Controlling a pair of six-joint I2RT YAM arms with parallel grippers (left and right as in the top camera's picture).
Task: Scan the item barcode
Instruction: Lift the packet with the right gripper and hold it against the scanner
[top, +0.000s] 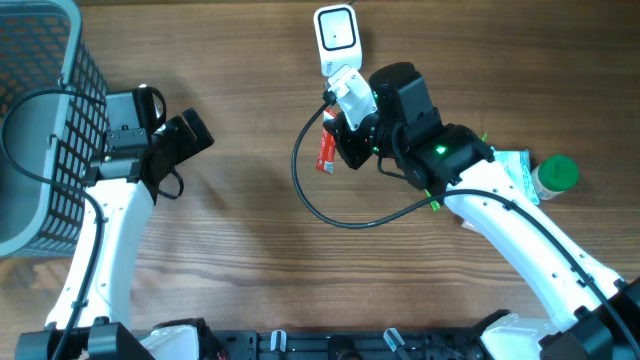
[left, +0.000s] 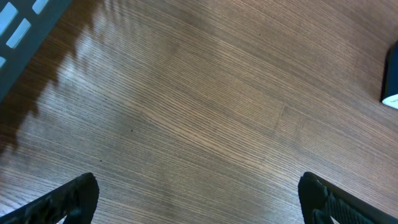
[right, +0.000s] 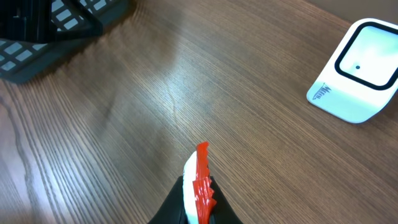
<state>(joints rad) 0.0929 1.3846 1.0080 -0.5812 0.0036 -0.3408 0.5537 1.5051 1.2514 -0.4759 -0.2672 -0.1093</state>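
A red packet (right: 200, 177) is clamped in the right gripper (top: 338, 148), near the scanner (top: 337, 38) but apart from it. The left gripper (left: 199, 202) is held spread wide beside the basket (top: 40, 120). 1 green-capped bottle (top: 556, 175) is seen far right.

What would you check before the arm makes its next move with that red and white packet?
1. Grip: right gripper shut on the red-and-white packet: ok.
2. The scanner has nothing covering its window: ok.
3. Barcode turned toward the scanner: cannot tell, the packet's red face shows but no clear barcode.
4. Packet in front of the window: not ok, it sits apart, off to one side.
5. Left gripper open, empty and out of the way near the basket: ok.
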